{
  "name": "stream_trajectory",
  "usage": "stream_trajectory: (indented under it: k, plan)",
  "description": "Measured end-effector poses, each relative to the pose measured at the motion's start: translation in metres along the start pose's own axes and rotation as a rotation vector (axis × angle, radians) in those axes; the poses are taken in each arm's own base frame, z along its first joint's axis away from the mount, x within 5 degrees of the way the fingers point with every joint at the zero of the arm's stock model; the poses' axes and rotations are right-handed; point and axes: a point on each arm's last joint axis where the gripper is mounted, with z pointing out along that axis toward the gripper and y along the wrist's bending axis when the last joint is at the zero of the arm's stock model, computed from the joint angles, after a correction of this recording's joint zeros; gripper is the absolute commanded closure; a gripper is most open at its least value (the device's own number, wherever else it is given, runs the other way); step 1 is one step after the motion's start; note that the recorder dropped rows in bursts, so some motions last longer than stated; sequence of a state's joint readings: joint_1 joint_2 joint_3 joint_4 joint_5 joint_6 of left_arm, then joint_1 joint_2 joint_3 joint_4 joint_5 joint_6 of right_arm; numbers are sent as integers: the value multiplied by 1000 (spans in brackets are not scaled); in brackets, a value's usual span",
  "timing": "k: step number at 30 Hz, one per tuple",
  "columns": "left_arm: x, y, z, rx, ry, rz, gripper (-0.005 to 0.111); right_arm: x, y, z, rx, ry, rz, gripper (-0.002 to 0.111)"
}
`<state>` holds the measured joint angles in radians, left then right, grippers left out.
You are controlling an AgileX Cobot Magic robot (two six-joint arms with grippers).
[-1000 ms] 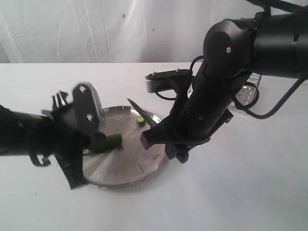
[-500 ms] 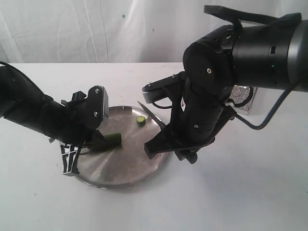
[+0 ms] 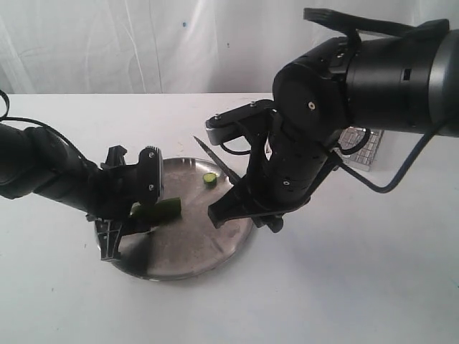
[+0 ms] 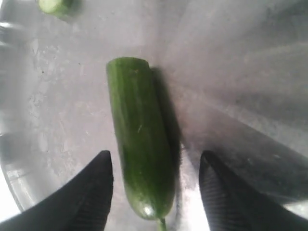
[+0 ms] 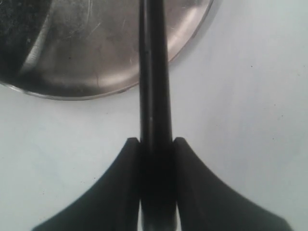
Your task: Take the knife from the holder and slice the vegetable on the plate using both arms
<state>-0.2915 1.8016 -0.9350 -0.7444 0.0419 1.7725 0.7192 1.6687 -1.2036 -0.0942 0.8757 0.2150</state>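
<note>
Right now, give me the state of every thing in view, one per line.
Knife: clamped in the right hand, blade over the plate.
Cucumber: lying on the plate, one end cut.
Slice: loose on the plate.
Left hand: open, astride the cucumber.
Plate: flat on the table.

Count, exterior view: arms 2; grippers 2, the left gripper [image 3: 115, 229] and the right gripper [image 3: 233, 208]. Plate [image 3: 186, 251] 1. Knife [image 3: 215, 163] 1. Vegetable [image 3: 159, 211] 1 main body, plus 1 cut slice [image 3: 209, 178]. Holder [image 3: 360, 147] 1, apparently; mostly hidden behind the right arm.
</note>
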Motion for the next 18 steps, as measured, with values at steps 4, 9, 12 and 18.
stream_trajectory:
  k: [4,9,12,18]
  plan:
    - [0,2,6,5,4,-1,66,0,0,0,0,0,0,108]
    - [0,4,7,-6,7,-16,106,0,0,0,0,0,0,108]
    - [0,5,7,-9,6,-46,107,0,0,0,-1,2,1,108]
    - [-10,17,4,-4,-40,-231,107,1,0,1,-1,3,-11,108]
